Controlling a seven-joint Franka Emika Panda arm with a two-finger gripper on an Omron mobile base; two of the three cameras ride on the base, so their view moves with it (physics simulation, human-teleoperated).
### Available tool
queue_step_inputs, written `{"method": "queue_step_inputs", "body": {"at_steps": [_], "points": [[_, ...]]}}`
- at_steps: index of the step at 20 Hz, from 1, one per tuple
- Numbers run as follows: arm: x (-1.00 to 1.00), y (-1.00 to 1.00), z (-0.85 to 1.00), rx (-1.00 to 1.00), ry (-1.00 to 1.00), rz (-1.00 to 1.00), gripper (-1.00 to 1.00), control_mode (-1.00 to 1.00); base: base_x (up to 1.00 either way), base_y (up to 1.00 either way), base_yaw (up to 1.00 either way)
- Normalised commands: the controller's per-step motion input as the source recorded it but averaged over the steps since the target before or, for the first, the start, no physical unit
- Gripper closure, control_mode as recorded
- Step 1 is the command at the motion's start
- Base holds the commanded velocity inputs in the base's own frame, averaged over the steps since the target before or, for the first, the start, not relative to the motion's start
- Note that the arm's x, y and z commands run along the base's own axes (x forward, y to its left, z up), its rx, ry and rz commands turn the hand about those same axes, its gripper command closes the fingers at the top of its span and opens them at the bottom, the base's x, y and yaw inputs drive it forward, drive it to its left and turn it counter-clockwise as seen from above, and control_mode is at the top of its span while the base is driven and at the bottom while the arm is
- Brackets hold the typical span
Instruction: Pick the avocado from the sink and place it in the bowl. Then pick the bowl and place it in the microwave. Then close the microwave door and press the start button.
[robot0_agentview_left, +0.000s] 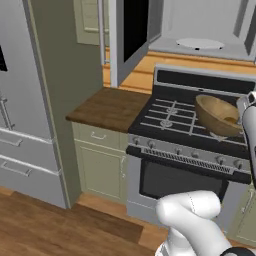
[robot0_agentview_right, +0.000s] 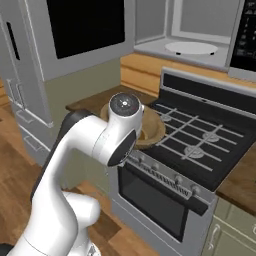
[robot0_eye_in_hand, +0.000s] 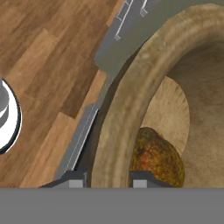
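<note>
The brown wooden bowl (robot0_agentview_left: 218, 115) hangs tilted above the stove's burners. My gripper (robot0_eye_in_hand: 107, 180) is shut on its near rim, one fingertip (robot0_eye_in_hand: 72, 180) outside the wall and the other inside. The dark olive-brown avocado (robot0_eye_in_hand: 157, 159) lies inside the bowl (robot0_eye_in_hand: 127, 109), close to the inner fingertip. In the right base view my arm hides most of the bowl (robot0_agentview_right: 155, 131). Above the stove the microwave (robot0_agentview_left: 205, 25) stands open, showing its white turntable plate (robot0_agentview_right: 191, 47). The microwave door (robot0_agentview_left: 127, 35) is swung out to the left.
A black-fronted gas stove (robot0_agentview_left: 175, 120) is below the bowl. A wooden counter (robot0_agentview_left: 110, 107) over beige cabinets lies to its left, then a tall grey fridge (robot0_agentview_left: 20, 100). The microwave's black control strip (robot0_agentview_right: 247, 35) is at the right.
</note>
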Motion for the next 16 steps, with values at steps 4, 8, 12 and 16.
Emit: {"method": "queue_step_inputs", "body": {"at_steps": [4,8,12,16], "points": [[0.00,0.00,0.00,0.00,0.00,0.00,1.00,1.00,1.00,-0.35,0.10],[0.00,0.00,0.00,0.00,0.00,0.00,1.00,1.00,0.81,-0.34,0.06],[0.00,0.00,0.00,0.00,0.00,0.00,1.00,1.00,0.23,-0.09,0.06],[0.00,0.00,0.00,0.00,0.00,0.00,1.00,1.00,-0.02,0.00,0.20]]}}
